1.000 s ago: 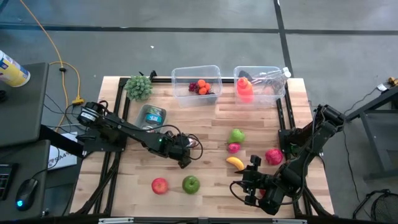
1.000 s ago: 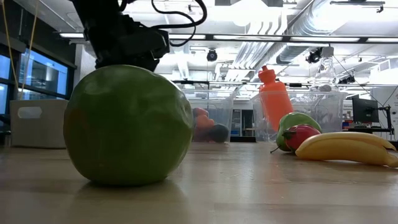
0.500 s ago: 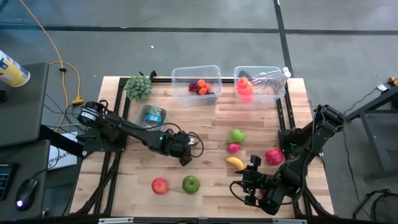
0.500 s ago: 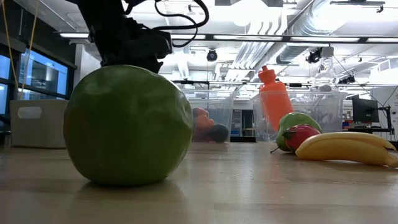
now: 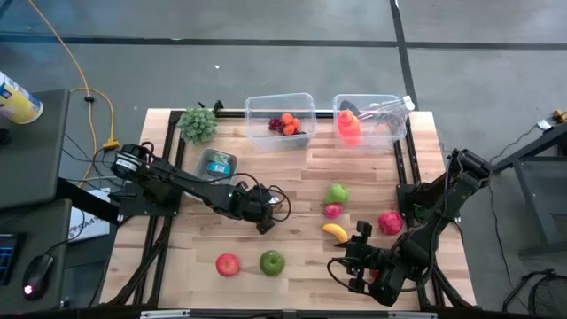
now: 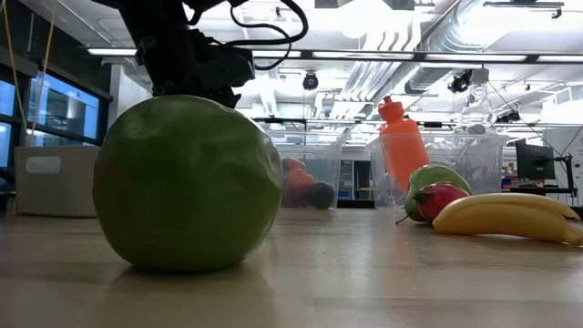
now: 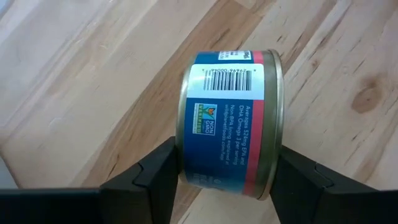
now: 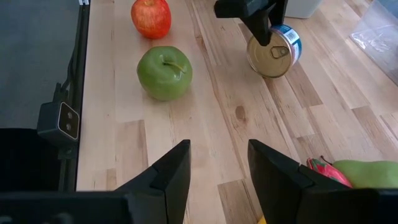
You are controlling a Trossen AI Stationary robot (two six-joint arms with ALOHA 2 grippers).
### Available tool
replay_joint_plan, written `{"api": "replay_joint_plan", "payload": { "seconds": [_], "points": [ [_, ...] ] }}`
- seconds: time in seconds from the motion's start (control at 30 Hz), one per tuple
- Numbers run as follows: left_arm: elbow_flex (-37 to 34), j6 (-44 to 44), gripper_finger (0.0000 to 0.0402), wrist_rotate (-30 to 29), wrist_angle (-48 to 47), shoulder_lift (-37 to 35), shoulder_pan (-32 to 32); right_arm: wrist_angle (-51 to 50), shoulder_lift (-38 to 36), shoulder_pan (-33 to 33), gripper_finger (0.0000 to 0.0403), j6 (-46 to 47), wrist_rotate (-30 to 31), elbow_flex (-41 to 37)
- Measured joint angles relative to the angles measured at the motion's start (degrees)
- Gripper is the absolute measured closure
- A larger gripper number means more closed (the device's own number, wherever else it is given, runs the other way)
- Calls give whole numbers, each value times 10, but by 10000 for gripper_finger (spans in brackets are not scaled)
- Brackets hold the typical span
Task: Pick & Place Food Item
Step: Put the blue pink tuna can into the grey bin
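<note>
Since a second ago the left gripper [image 5: 263, 221] has shifted slightly toward the table's middle and narrowed its fingers [image 7: 158, 180] onto the tin can [image 7: 230, 121]. The can lies on its side on the wooden table [image 5: 301, 177], blue label with barcode up, red band near one metal rim, both fingers pressed to its flat ends: grasped. The left arm reaches low across from the table's left edge. The right gripper [image 5: 353, 266] waits near the front right, fingers parted, holding nothing, facing the green apple [image 8: 165, 73]
</note>
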Motion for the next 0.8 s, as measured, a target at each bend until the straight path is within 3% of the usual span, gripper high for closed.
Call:
{"api": "replay_joint_plan", "payload": {
  "seconds": [0.57,0.8],
  "points": [
    [0,31,210,-4,13,-1,-5,0,0,0,254,0,0,0],
    [6,85,211,-19,19,-28,-20,0,0,0,254,-3,0,-2]
  ]
}}
